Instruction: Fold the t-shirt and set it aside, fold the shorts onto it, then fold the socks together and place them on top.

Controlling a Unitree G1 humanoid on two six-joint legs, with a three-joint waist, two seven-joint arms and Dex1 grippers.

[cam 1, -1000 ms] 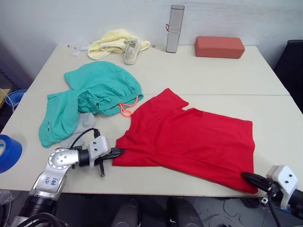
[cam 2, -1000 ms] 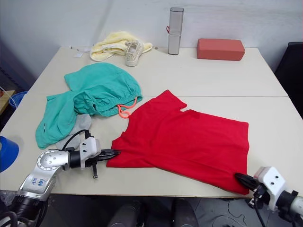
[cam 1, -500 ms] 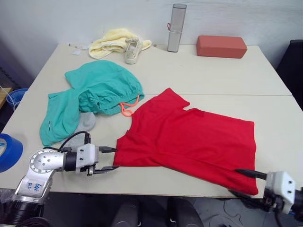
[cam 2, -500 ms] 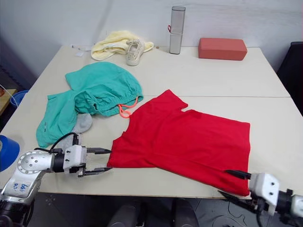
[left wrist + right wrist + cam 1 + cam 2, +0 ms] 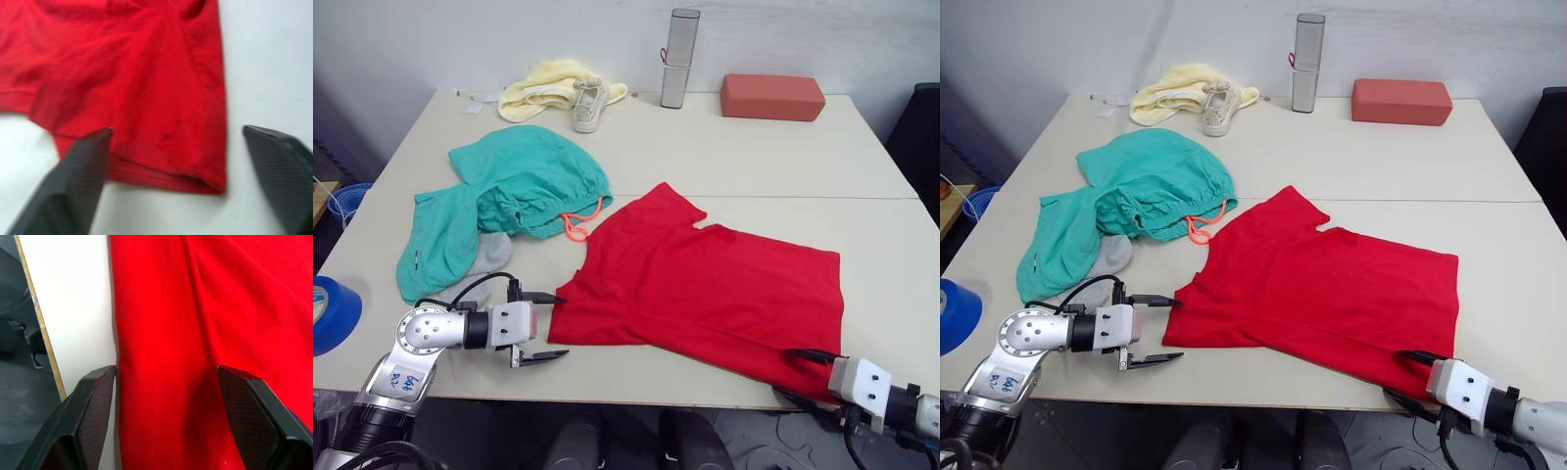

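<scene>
The socks (image 5: pixel 481 264) are mostly buried under the shorts (image 5: pixel 504 201), just beyond my left gripper (image 5: pixel 548 326); only a grey patch shows, and I cannot tell how the pair lies. The near hem corner of the t-shirt (image 5: pixel 705 294) is partly hidden behind my right gripper (image 5: pixel 1408 376). The t-shirt lies flat, its long axis running from my left gripper across to my right one, the neck opening turned toward the shorts. My left fingers (image 5: pixel 73 186) are spread wide, level with the tabletop, with the sleeve edge just ahead between them. My right fingers (image 5: pixel 95 416) are likewise spread, straddling the hem at the table's near edge.
</scene>
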